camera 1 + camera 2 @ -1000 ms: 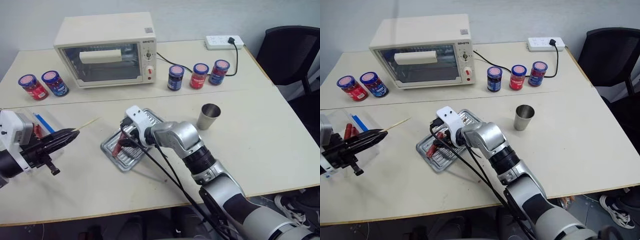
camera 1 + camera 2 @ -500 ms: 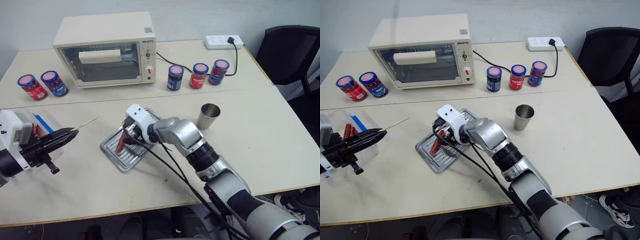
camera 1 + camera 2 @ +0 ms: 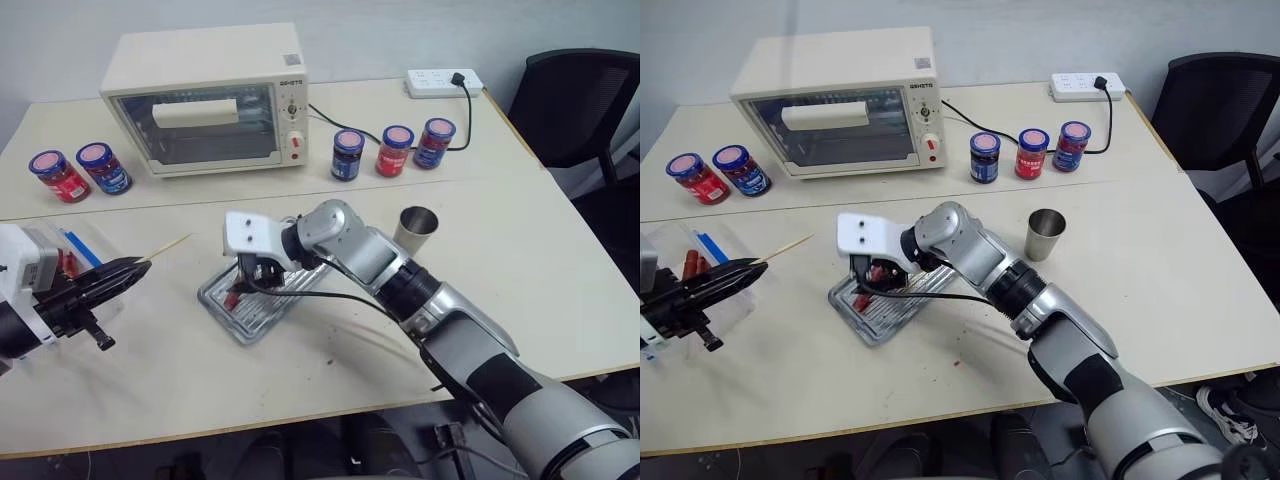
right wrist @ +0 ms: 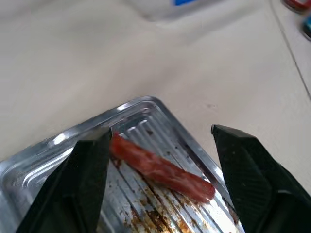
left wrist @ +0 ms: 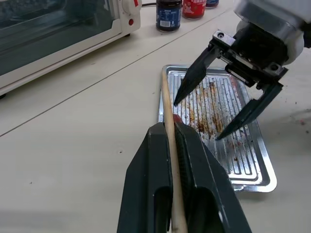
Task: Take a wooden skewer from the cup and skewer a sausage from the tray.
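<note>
- Leftmost, a clear plastic box [image 3: 715, 262] sits at the bench [image 3: 520, 290] edge with dark-red pieces and a blue item inside; the left tool [image 3: 137, 269] hangs over it.
- Its two black fingers [image 5: 194, 160] are pressed together, pinching the wooden skewer [image 5: 169, 131], which runs between them and sticks out past their tips, pointing toward the tray [image 5: 252, 172].
- Behind, at the far left of the bench, stand two lidded jars [image 3: 78, 172], one red and one blue, and next to them a cream toaster oven [image 3: 205, 95].
- At the middle, the silver tray lies on the bench, its ribbed floor stained brown.
- One sausage [image 4: 163, 170] lies on the tray's ribs near a rounded corner.
- Over the tray hangs the right tool [image 5: 224, 107], its fingers [image 4: 252, 174] spread wide, one on each side of the sausage, tips raised above the tray floor; whether either finger touches the sausage I cannot tell, and they do not close on it.
- Right of the tray stands the cup [image 3: 417, 229], upright and apart from it.
- Behind the cup, three more lidded jars [image 3: 391, 150] stand in a row, and a white power strip [image 3: 444, 82] lies at the far edge.
</note>
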